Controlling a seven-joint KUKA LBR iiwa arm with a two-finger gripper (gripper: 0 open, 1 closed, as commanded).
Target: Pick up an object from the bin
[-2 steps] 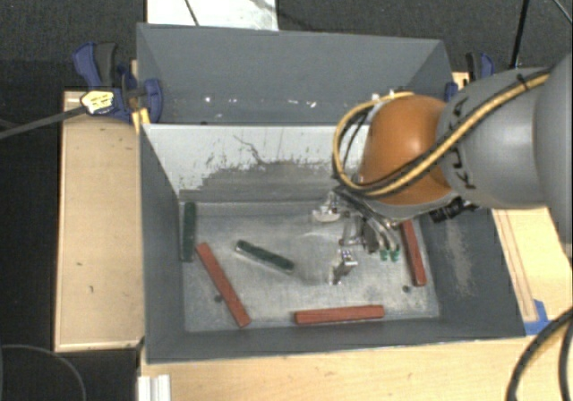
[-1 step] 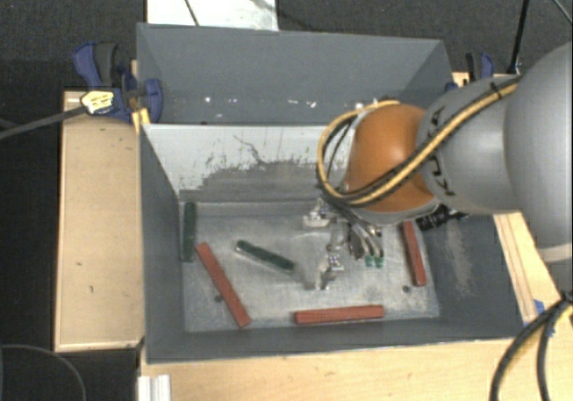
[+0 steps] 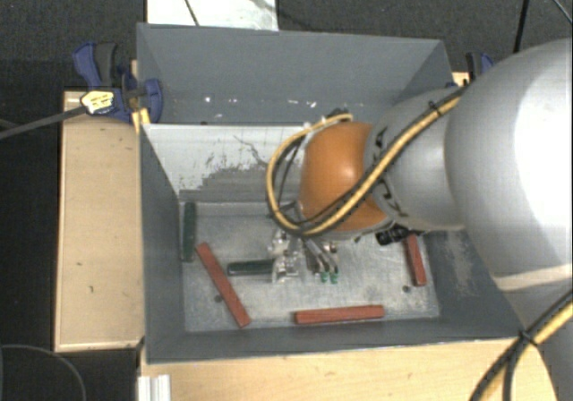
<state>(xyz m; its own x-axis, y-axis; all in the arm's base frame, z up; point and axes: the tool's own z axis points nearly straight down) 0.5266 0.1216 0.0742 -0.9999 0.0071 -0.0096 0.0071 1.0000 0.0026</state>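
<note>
Big grey arm (image 3: 506, 175) hogs my view; gripper (image 3: 306, 269) low at bin (image 3: 269, 77) floor centre, can't tell if open or closed. Dark green stick (image 3: 249, 268) flat at its 9 o'clock, nearest, so my guess for pick.

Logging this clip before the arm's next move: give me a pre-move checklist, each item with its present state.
1. Is the gripper low in the bin, over mid-floor: ok.
2. A thing lies at it: ok, the dark green stick ends right beside it.
3. That stick is held: cannot tell.
4. The diagonal red-brown stick is apart from the dark one's left end: cannot tell.
5. The flat red-brown stick by the front wall is apart from the gripper: ok.
6. The right red-brown stick is apart from the gripper: ok.
</note>
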